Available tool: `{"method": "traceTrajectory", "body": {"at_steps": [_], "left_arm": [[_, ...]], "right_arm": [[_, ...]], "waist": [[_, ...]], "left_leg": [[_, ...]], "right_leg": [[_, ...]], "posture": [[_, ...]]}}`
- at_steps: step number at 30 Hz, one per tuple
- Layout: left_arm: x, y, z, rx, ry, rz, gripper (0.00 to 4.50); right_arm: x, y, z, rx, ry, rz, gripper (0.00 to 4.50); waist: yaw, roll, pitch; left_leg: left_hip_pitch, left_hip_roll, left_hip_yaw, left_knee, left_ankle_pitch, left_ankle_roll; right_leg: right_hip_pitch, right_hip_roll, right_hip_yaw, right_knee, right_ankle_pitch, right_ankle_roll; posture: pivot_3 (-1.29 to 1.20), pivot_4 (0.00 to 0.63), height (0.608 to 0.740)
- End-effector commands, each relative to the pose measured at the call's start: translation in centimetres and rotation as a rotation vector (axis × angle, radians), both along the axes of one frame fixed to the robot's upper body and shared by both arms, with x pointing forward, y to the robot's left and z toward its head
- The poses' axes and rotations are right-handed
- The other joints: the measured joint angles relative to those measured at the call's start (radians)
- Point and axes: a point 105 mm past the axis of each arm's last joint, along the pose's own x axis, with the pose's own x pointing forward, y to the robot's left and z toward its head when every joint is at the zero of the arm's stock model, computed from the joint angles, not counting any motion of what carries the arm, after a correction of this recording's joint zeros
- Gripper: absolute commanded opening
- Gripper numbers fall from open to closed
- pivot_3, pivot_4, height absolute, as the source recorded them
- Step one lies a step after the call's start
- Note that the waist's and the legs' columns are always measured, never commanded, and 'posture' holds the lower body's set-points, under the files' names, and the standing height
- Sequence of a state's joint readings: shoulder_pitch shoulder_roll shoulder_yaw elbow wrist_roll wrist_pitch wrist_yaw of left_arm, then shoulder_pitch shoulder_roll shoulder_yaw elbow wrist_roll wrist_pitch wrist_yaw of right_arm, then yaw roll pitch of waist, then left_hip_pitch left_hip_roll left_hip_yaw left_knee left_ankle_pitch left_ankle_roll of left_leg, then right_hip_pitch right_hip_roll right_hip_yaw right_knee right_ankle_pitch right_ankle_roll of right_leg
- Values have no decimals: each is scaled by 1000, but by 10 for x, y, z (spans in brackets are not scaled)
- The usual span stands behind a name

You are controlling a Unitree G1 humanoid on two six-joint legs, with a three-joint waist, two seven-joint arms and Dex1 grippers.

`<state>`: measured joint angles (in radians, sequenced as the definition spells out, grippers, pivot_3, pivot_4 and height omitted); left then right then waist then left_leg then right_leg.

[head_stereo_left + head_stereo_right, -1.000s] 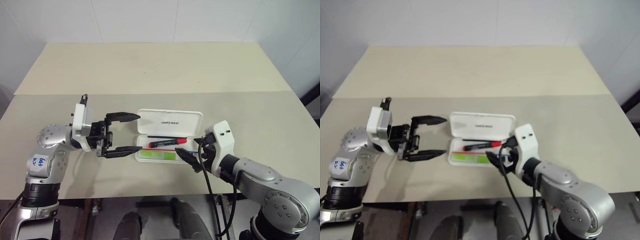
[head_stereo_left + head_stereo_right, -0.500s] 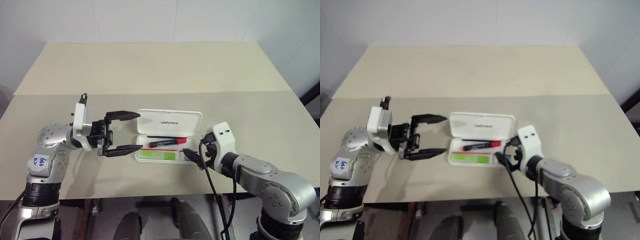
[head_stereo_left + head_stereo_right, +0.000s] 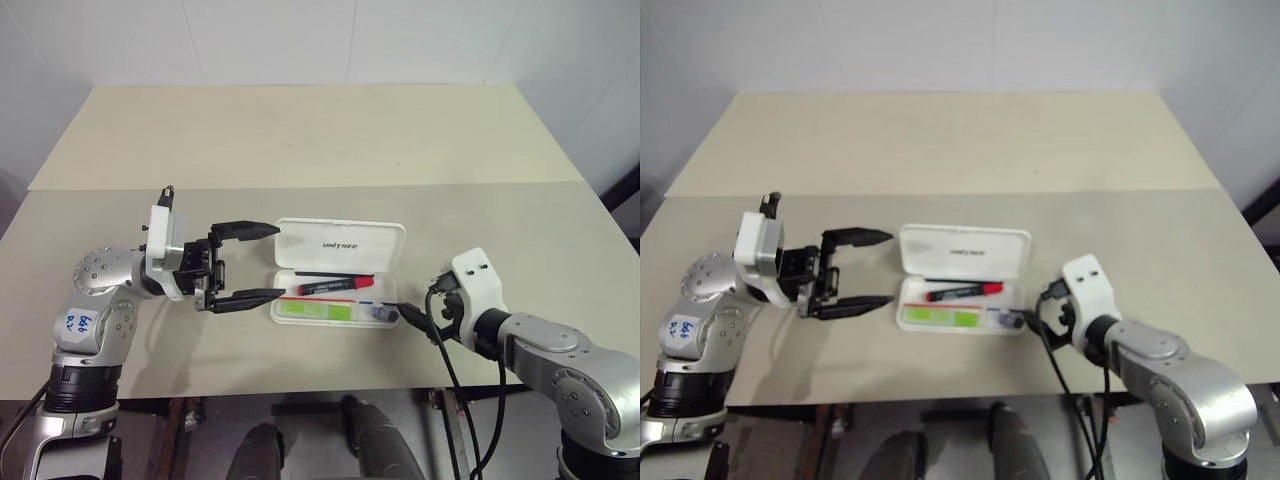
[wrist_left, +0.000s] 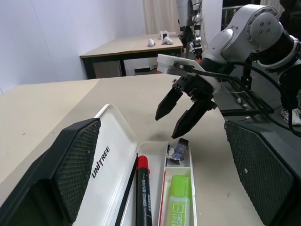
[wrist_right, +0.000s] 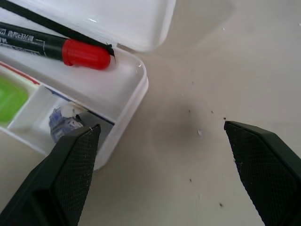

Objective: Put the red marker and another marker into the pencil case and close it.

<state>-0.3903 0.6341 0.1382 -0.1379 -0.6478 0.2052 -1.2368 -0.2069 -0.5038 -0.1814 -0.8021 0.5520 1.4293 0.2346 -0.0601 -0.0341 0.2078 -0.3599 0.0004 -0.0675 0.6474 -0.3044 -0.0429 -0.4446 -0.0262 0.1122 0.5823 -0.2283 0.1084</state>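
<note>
White walls back a pale beige counter [image 3: 320, 140] made of 2 tops butted together. On the near top lies the white hard plastic rectangular pencil case [image 3: 338, 272], its hinged lid folded back flat with small dark lettering facing up. Inside the tray, the slim red marker with a dark section [image 3: 335, 286] rests along the far side, and the short, chunky lime-green highlighter [image 3: 313, 311] lies in the near compartment. A small bluish-grey object [image 4: 178, 152], hard to identify, sits in the end compartment on the right.

At the case's left end hangs the left end effector [image 3: 246, 264], fingers wide apart and empty, 1 finger near the lid's corner and the other near the tray's corner. Just off the tray's right end sits the right end effector [image 3: 409, 318], fingers spread and holding nothing, its black cable [image 3: 455, 380] trailing toward the counter's front edge.
</note>
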Motion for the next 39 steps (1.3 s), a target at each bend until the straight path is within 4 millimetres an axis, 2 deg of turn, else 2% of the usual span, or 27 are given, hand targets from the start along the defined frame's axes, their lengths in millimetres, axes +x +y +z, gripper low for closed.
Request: {"method": "traceTrajectory", "body": {"at_steps": [1,7,13,20,33,37,39], "left_arm": [[1,0,7,2,-35,-2,4500],[1,-1,7,3,-34,-1,4500],[0,0,7,1,-34,3,4500],[0,3,7,5,-32,12,4500],[0,3,8,6,-39,28,4500],[5,9,12,7,-67,69,4500],[15,18,21,0,-110,132,4500]], "right_arm": [[5,-6,12,9,-58,-16,4455],[8,-4,18,26,-82,-8,4455],[5,3,10,37,-60,5,4455],[0,-7,4,10,-40,-8,4455],[1,25,6,64,-58,94,4455],[3,28,8,68,-65,97,4455],[4,25,9,62,-72,96,4455]], "waist": [[1,0,0],[1,0,0],[2,0,0],[2,0,0],[2,0,0],[2,0,0],[3,0,0]], "left_leg": [[0,0,0,0,0,0],[0,0,0,0,0,0],[0,0,0,0,0,0],[0,0,0,0,0,0],[0,0,0,0,0,0],[0,0,0,0,0,0],[0,0,0,0,0,0]], "right_leg": [[0,0,0,0,0,0],[0,0,0,0,0,1],[0,0,0,0,1,3],[0,0,0,0,1,3],[0,0,0,0,1,3],[0,0,0,1,2,3],[0,0,0,1,2,3]], "posture": [[0,150,740],[0,150,740],[0,150,740],[0,150,740],[0,150,740],[0,150,740],[0,150,740]]}}
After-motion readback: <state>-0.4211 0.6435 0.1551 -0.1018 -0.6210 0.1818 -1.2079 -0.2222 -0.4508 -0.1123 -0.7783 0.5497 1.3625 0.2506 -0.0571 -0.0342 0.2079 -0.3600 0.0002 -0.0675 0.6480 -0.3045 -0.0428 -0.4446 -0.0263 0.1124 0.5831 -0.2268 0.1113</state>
